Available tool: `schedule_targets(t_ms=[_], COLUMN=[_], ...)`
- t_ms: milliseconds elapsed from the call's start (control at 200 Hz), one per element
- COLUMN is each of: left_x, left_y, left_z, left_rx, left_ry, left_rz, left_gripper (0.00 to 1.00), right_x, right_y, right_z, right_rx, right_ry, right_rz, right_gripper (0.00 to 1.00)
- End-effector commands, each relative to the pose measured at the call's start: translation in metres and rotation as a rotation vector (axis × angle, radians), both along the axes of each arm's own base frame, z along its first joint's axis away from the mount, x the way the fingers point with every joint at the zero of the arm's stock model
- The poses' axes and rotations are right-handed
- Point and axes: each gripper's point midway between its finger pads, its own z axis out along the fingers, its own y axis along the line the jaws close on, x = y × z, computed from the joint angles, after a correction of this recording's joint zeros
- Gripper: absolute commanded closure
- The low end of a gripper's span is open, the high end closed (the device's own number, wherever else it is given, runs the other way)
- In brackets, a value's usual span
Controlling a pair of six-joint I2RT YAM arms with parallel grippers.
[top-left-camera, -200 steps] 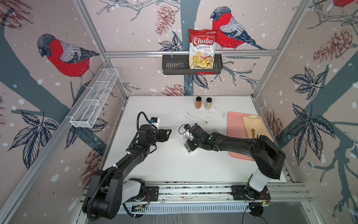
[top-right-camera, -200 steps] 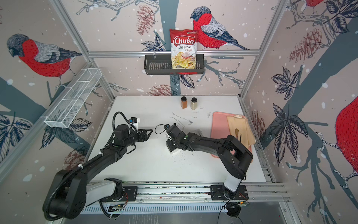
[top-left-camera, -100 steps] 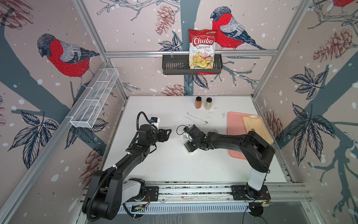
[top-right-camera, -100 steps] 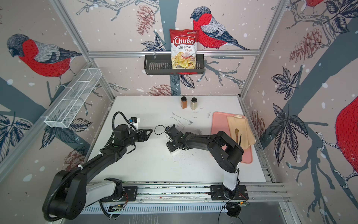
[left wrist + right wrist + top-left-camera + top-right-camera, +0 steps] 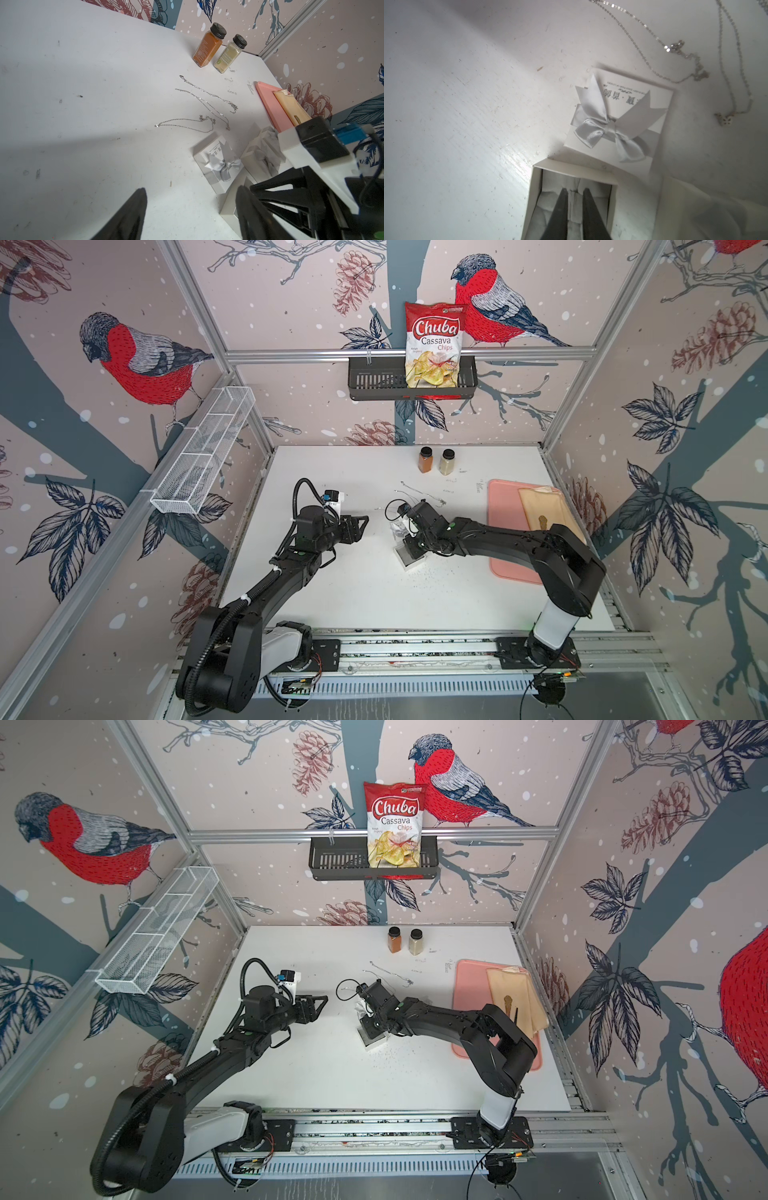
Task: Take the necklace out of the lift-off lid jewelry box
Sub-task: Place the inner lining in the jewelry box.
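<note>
So the small white cardboard jewelry box with the crumpled grey lining is being shown open around the middle of the tabletop. Its white lift-off lid with the silver satin bow is being rested flat just beside it on the far-edge side, probably so the opening isn't blocked.

The right gripper is being held down inside the box, fingers only a sliver apart with a fold of lining between them. Whether anything is actually being pinched can't be told. The necklace isn't being made out anywhere in there, so it's presumably being hidden in the folds.

The left gripper is being held wide open and empty on the left-edge side, likely out of the way. A few thin silver chains are being seen loose nearer the far edge. In both top views the box's inside is being only partly blocked by the right gripper, and its near end is being cut off in the right wrist view.
</note>
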Motion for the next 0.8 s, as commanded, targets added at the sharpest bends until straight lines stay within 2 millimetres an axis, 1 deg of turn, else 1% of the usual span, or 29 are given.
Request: schedule_targets(t_ms=[0,170,305,465,585,675,720,795], left_x=[0.002,0.002,0.002,0.002,0.002,0.001,0.001,0.001], left_y=[-0.001,0.000,0.000,0.000,0.001,0.002,0.002,0.002], left_z=[0.008,0.010,0.013,0.012,0.013,0.013,0.014,0.014], left_rx=[0.001,0.010,0.012,0.014,0.017,0.021,0.020,0.022], left_ry=[-0.031,-0.045,-0.054,-0.055,-0.058,-0.058,-0.062,-0.062], left_rz=[-0.003,0.001,0.003,0.003,0.009,0.013,0.014,0.015], left_gripper=[0.28,0.28,0.28,0.28,0.28,0.28,0.28,0.28], right_x=[-0.015,-0.029,-0.038,-0.041,-0.044,-0.041,-0.039,-0.036], right_y=[-0.010,-0.017,-0.018,-0.014,-0.012,-0.014,-0.014,-0.011], right_z=[-0.002,-0.011,-0.025,-0.045,-0.054,-0.052,-0.047,-0.031], right_rx=[-0.061,-0.108,-0.135,-0.158,-0.175,-0.187,-0.180,-0.142], right_ry=[0.051,0.115,0.167,0.208,0.230,0.217,0.203,0.171], right_rz=[0.048,0.085,0.102,0.106,0.110,0.103,0.101,0.101], right_gripper=[0.84,0.84,0.85,0.85,0.85,0.85,0.85,0.85])
